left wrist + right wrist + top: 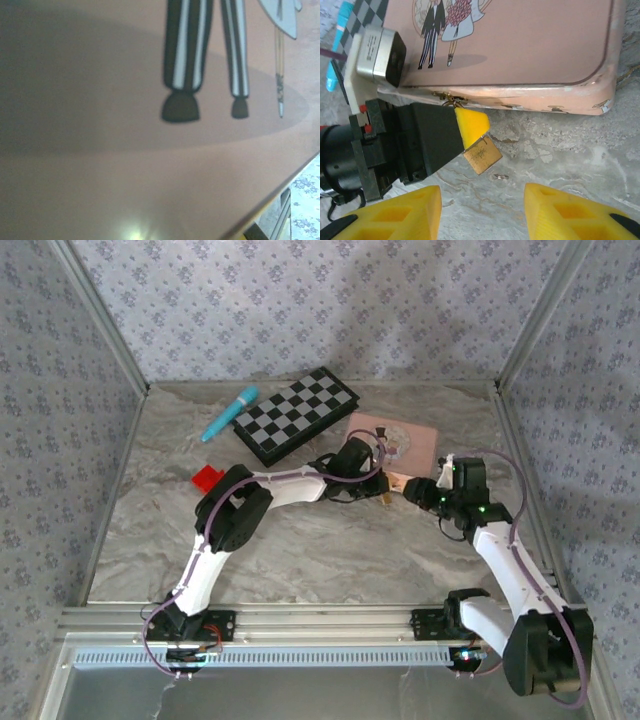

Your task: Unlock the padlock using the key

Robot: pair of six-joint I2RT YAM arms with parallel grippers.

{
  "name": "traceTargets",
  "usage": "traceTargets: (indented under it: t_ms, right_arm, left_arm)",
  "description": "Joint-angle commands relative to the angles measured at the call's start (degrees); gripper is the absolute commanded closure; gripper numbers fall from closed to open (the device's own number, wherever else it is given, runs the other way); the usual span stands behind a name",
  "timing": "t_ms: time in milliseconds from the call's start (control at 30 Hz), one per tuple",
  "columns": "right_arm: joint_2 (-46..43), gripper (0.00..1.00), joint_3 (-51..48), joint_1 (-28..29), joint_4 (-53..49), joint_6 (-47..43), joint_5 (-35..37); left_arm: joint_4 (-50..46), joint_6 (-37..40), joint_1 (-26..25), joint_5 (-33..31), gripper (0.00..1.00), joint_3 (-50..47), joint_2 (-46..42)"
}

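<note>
We see the padlock point(482, 155), small and brass, hanging tilted at the front wall of the pink tin point(520, 45), just below the clasp on that wall. Its lower corner is close to the counter point(580, 160), though we cannot tell whether it touches.

The left gripper point(470, 127) comes in along the tin's front wall with its yellow tips pressed together on the top of the padlock, pinching it there. We can make out one yellow tip, and the padlock body sticks out from under it. The left arm's wrist camera looks close onto the tin point(100, 175), where we read printed striped trouser legs and shoes on the lid.

The right gripper point(482, 215) faces the tin's front wall, a little back from the padlock. Its two yellow fingers point(570, 215) are spread wide with nothing between them.

A small metal ring point(500, 176) lies on the counter between the padlock and the right gripper, just beside the padlock's lower corner. We cannot tell what it is.

From above, a folded chessboard point(295, 415) lies just beside the tin on the left arm's side. A teal pen point(230, 413) lies beyond the board, further from the tin. A small red thing point(207, 478) sits well apart from the tin, also on the left arm's side.
</note>
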Motion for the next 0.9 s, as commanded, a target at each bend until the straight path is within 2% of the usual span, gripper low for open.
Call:
traceTargets:
  t_ms: [0,167,367,500,600,733,867]
  right_arm:
    - [-0.61,0.52,1.04,1.88,-2.0,-2.22,4.25]
    - [-1.46,0.5,1.2,5.03,-1.94,-2.86,8.87]
    - [-1.2,0.48,1.78,6.61,-2.24,-2.8,10.84]
    - [-0.49,0.49,2.15,9.26,-2.57,-3.99,13.05]
    - [2.38,0.49,3.39,14.38,-4.76,-6.71,17.7]
    - [9.35,0.48,7.02,20.66,-8.6,-9.02,24.16]
    - [16.54,0.47,11.37,22.65,-12.7,-7.68,29.01]
  left_arm:
    - [-2.49,2.57,-0.02,0.11,0.88,2.73,0.71]
    - [-2.73,3.09,0.52,-1.09,0.53,0.24,-1.39]
    - [3.13,0.19,2.63,-1.35,0.36,-7.57,-6.73]
    - [5.27,-0.68,3.63,-1.83,0.35,-11.63,-9.92]
    - [8.39,-3.19,5.25,-1.72,0.35,-15.3,-12.24]
    - [8.83,-3.14,6.96,-1.62,0.35,-17.44,-14.12]
    - [11.81,-4.62,6.71,-1.04,0.35,-19.95,-14.36]
